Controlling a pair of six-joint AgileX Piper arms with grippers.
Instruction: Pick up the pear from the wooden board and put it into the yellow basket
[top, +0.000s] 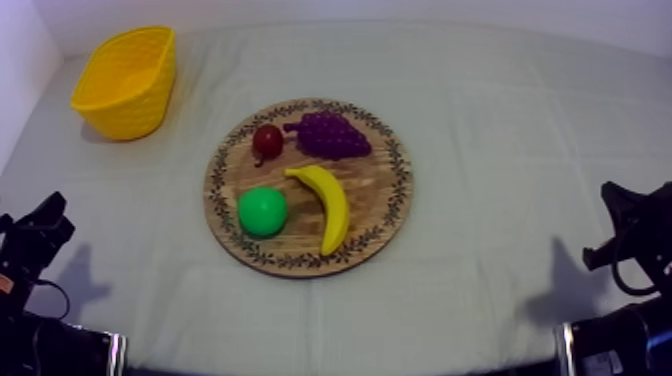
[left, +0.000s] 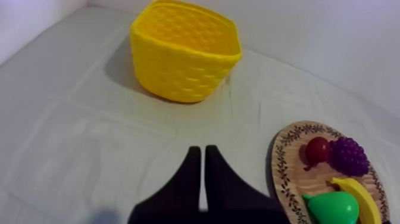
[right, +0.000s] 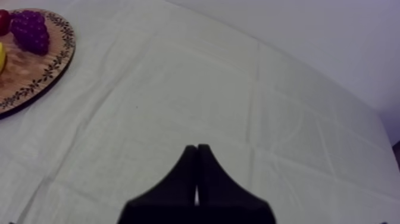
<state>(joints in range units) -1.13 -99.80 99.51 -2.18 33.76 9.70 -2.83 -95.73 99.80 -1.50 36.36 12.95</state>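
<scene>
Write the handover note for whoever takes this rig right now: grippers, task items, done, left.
Left gripper: shut on nothing, at rest at the left side.
Right gripper: shut on nothing, at rest at the right side.
Pear: on the wooden board, beside the banana.
Yellow basket: far left, apart from the board.
Done: nothing. Left: grasp pear, carry to basket, release.

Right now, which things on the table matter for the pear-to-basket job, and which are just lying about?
For the job:
- pear, green, lying on the wooden board
- yellow basket, off the board, at my left side

Just lying about, all on the board:
- banana, beside the pear
- bunch of grapes
- small red fruit
</scene>
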